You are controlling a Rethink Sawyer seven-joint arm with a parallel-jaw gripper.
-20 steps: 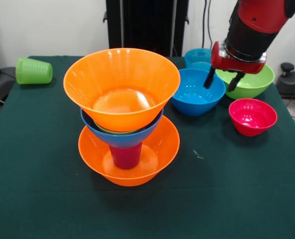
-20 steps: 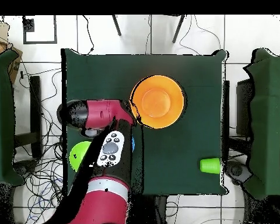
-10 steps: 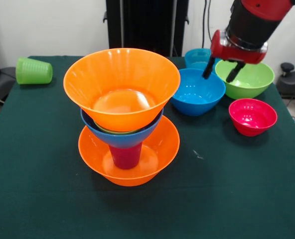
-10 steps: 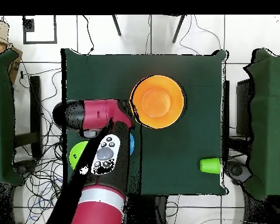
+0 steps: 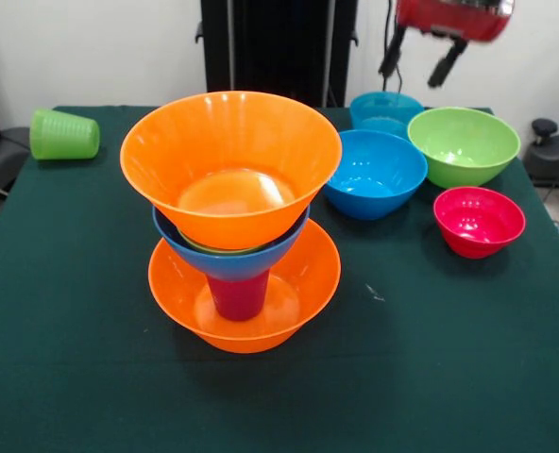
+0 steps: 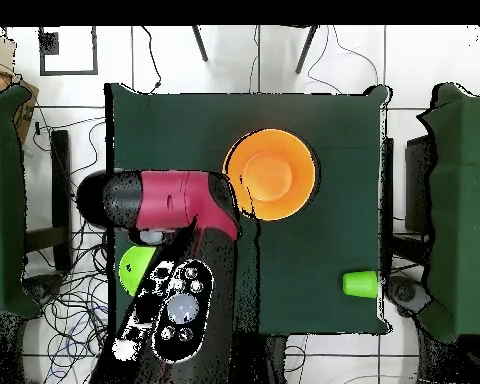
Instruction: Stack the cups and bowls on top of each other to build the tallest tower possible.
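Jaws spread and empty, the gripper (image 5: 419, 58) hung high above the loose bowls (image 5: 374, 173); the tower (image 5: 230, 212) stood well off to one side. Picking the next bowl likely called for descending.

Front view: set low and close at the counter (image 5: 468, 377) edge, looking obliquely down across the green cloth toward the wall; tower (image 5: 232, 217) fills the centre.
Overhead view: high, straight down, takes in the whole counter (image 6: 324, 260) plus surrounding floor; arm enters from 7 o'clock.
Shared: counter top, tower (image 6: 271, 174), light green cup (image 5: 64, 134) (image 6: 360, 283).
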